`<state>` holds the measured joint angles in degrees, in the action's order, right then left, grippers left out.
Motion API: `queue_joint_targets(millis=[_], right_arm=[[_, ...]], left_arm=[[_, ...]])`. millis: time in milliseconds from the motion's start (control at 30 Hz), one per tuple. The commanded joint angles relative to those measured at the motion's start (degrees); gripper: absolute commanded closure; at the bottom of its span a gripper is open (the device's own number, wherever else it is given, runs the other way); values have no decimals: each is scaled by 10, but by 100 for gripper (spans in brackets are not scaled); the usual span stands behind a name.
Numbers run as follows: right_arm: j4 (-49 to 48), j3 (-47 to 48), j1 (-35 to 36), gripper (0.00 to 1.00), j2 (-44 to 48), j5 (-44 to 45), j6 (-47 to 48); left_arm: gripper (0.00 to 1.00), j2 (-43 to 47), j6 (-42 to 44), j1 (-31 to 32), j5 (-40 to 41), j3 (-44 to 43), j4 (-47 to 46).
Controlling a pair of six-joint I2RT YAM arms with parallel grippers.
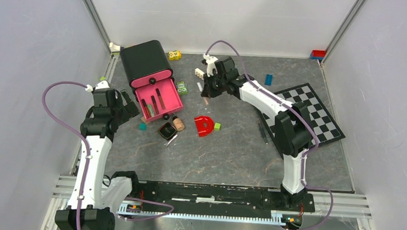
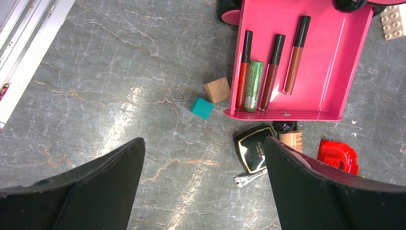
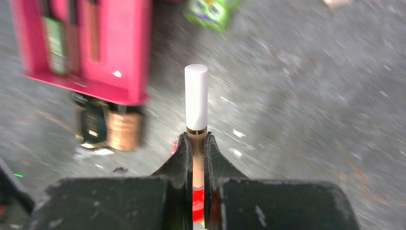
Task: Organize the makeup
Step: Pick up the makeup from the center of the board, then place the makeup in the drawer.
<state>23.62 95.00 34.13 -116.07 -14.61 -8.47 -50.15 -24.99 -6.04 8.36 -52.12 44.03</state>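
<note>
A pink drawer (image 1: 158, 99) stands open from the black organizer box (image 1: 145, 62). In the left wrist view three dark-red/brown tubes (image 2: 271, 72) and a green tube (image 2: 253, 86) lie in the drawer (image 2: 330, 67). A square black compact (image 2: 252, 147) and a beige black-capped bottle (image 2: 290, 138) lie just in front of it, with a small silver piece (image 2: 249, 178). My left gripper (image 2: 203, 141) is open and empty above the table, left of the compact. My right gripper (image 3: 196, 143) is shut on the white-capped beige-pink makeup tube, held above the table right of the drawer (image 1: 209, 91).
A red D-shaped piece (image 1: 204, 126) lies right of the bottle. A teal cube (image 2: 201, 108) and a wooden cube (image 2: 217, 89) sit left of the drawer. A checkerboard (image 1: 308, 112) lies at the right, with a thin black wand (image 1: 263, 132) beside it. Toy bricks (image 1: 175, 55) are scattered at the back.
</note>
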Motion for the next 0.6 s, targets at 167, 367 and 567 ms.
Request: queue_joint_targets(millis=[167, 367, 567], right_arm=[[-207, 14, 53, 100, 6, -22, -282], [-230, 76, 75, 100, -43, -8, -296], [-196, 139, 95, 100, -90, 20, -274]], left_arm=[[0, 10, 6, -3, -9, -3, -19], [0, 11, 6, -3, -10, -3, -18], [0, 11, 6, -3, -10, -2, -19]])
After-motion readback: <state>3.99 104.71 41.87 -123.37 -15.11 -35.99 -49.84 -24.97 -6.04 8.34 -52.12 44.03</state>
